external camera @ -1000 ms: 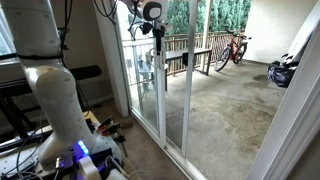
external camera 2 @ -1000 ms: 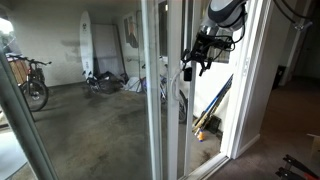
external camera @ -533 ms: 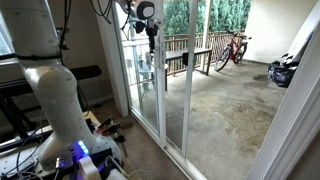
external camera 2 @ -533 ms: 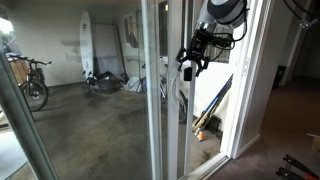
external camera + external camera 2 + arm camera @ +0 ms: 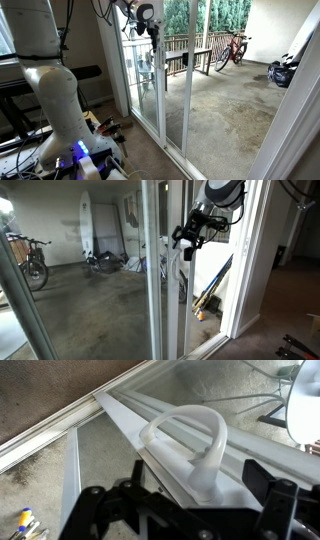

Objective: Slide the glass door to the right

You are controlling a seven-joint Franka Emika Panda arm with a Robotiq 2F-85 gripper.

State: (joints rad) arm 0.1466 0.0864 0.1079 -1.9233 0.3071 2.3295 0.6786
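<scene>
The glass door (image 5: 147, 95) is a tall clear panel in a narrow white frame; in the other exterior view its frame edge (image 5: 183, 300) stands upright in mid-picture. Its white curved loop handle (image 5: 192, 432) fills the middle of the wrist view, fixed to the white frame edge. My gripper (image 5: 200, 476) is open, with one black finger on each side of the handle's base and the frame. In both exterior views the gripper (image 5: 145, 22) (image 5: 188, 235) is high up against the door's edge.
The robot's white base (image 5: 55, 100) stands indoors beside the door. Outside lie a concrete patio (image 5: 215, 105), a railing, a bicycle (image 5: 231, 48) and a second bicycle (image 5: 30, 260). A surfboard (image 5: 87, 225) leans on the far wall. Tools lie on the floor (image 5: 205, 305).
My gripper has shifted a little sideways and closer to the door's edge, so its fingers now straddle the handle. The door itself has not visibly moved.
</scene>
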